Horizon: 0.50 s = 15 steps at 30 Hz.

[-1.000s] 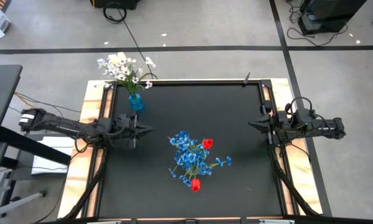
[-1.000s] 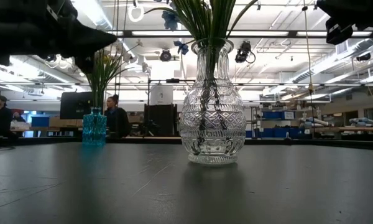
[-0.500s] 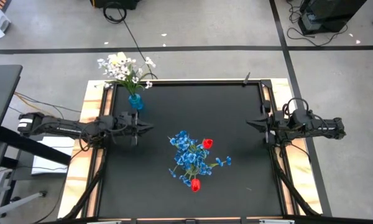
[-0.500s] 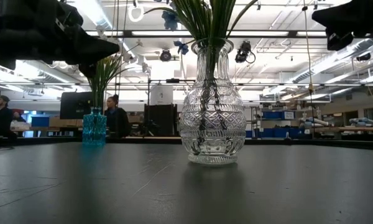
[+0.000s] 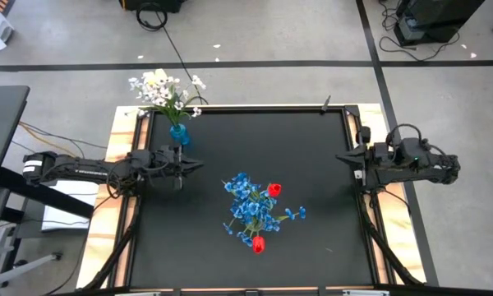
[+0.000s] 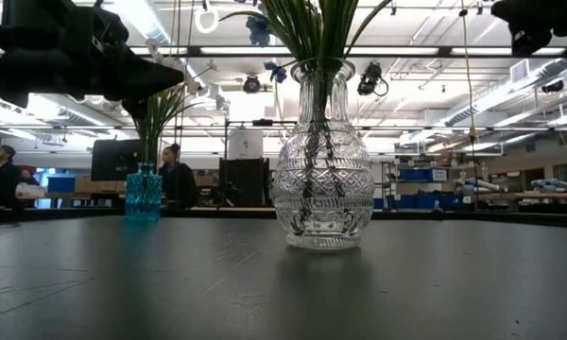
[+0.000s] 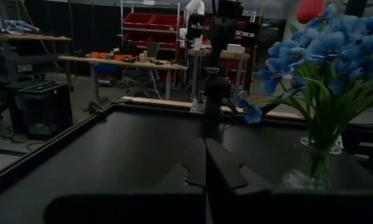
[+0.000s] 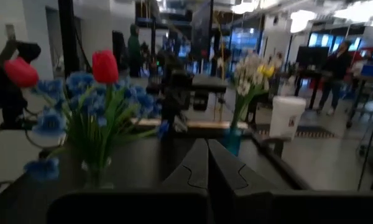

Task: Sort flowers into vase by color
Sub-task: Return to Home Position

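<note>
**Stems all housed, both arms out at the rim**

On the mat [image 5: 312, 247], just toward 6 o'clock of centre, the clear vase [image 6: 323, 161] holds the blue bunches [image 5: 246, 197] and red tulips [image 5: 273, 190]. Their stems stand upright. The white and yellow flowers [image 5: 166, 90] stand in the blue vase [image 5: 179, 135] at the 11 o'clock corner. No loose stem shows anywhere on the mat, so the sorting looks complete.

The left gripper [image 5: 195, 168] sits at the 9 o'clock edge and points toward 3 o'clock. Its fingers are pressed together on nothing. The blue vase is just beside it, toward 12 o'clock. The right gripper [image 5: 342, 156] mirrors it at the 3 o'clock edge, likewise pressed together and empty, well apart from both vases.

The clear vase lies between the two tips, nearer the left. Any retreat by the left arm should therefore run straight back toward 9 o'clock, clear of the blue vase's overhanging blossoms.
</note>
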### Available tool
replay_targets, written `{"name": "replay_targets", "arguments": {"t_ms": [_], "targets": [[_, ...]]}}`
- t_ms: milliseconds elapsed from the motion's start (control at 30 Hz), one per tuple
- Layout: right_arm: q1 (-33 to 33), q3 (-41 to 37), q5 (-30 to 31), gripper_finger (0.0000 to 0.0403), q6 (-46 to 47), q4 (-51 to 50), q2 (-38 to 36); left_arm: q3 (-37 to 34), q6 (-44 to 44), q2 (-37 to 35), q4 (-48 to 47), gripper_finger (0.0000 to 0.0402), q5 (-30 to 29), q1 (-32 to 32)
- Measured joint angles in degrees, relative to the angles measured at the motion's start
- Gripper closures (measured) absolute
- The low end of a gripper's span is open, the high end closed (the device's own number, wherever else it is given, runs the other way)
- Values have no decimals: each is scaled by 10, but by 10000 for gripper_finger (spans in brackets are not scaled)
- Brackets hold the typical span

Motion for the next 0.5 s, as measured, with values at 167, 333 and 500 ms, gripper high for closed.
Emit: {"name": "replay_targets", "arguments": {"t_ms": [167,333,500], "targets": [[0,-30,-22,398,31,5,0,0,0,0,0,400,11,13],[0,-91,-28,398,44,90,0,0,-1,0,0,400,24,15],[0,-146,-32,398,44,182,0,0,10,0,0,400,24,16]]}}
